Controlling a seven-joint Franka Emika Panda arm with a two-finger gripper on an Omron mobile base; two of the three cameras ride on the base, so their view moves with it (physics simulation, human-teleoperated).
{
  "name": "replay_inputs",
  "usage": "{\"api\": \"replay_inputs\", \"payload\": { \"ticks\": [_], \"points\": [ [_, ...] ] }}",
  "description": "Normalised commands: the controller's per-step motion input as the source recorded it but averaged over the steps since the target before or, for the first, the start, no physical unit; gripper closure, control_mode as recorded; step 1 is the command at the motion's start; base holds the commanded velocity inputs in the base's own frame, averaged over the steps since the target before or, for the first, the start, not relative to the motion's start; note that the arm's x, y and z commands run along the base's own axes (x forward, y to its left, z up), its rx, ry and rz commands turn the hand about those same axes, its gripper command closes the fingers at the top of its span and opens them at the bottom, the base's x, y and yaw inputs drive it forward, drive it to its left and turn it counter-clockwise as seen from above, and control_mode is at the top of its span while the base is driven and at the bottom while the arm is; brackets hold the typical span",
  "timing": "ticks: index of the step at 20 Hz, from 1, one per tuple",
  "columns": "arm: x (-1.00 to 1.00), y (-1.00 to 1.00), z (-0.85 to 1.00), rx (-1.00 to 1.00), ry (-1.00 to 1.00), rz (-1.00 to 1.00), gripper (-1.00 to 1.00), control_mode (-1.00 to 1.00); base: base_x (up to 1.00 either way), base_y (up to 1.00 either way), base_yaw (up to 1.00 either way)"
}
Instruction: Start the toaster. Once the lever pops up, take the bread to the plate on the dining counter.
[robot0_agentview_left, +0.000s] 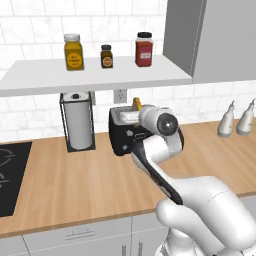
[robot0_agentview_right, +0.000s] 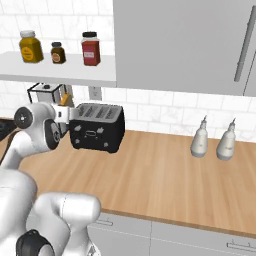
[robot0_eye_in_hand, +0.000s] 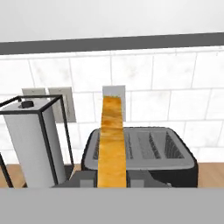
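Hand view: gripper (robot0_eye_in_hand: 112, 178) closed on the bread (robot0_eye_in_hand: 111, 140), the slice upright between its fingertips, raised in front of the toaster (robot0_eye_in_hand: 144, 158).

- A paper towel roll (robot0_agentview_left: 78, 124) is seen upright in a black wire holder (robot0_agentview_left: 63, 125) on the wood counter (robot0_agentview_left: 90, 185), against the tiled wall (robot0_agentview_left: 30, 15).
- Three jars are lined up on the white shelf (robot0_agentview_left: 60, 75): a yellow jar (robot0_agentview_left: 73, 52), a small dark jar (robot0_agentview_left: 106, 56) and a red jar (robot0_agentview_left: 144, 49).
- Two pale grey bottles (robot0_agentview_right: 214, 141) are placed side by side near the wall.
- A wall outlet (robot0_agentview_left: 120, 95) is mounted under the shelf.
- A black cooktop (robot0_agentview_left: 11, 175) is set into the counter's left end.
- Grey upper cabinets (robot0_agentview_right: 180, 40) are hung above the counter.
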Motion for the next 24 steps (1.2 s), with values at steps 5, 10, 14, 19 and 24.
{"api": "replay_inputs", "payload": {
  "ticks": [5, 10, 14, 19, 24],
  "points": [
    [-0.57, -0.37, 0.22, 0.00, 0.18, 0.00, 1.00, -1.00, 0.00, 0.00, 0.00],
    [-0.68, -0.37, 0.00, 0.00, 0.04, 0.00, 1.00, -1.00, 0.00, 0.00, 0.00],
    [-0.56, -0.27, 0.00, 0.00, 0.00, -0.02, 1.00, -1.00, 0.00, 0.00, 0.00],
    [-0.31, -0.47, 0.00, 0.00, 0.03, -0.01, 1.00, -1.00, 0.00, 0.00, 0.00],
    [-0.24, -0.47, 0.00, 0.00, 0.03, 0.00, 1.00, -1.00, 0.00, 0.00, 0.00]
  ]
}}
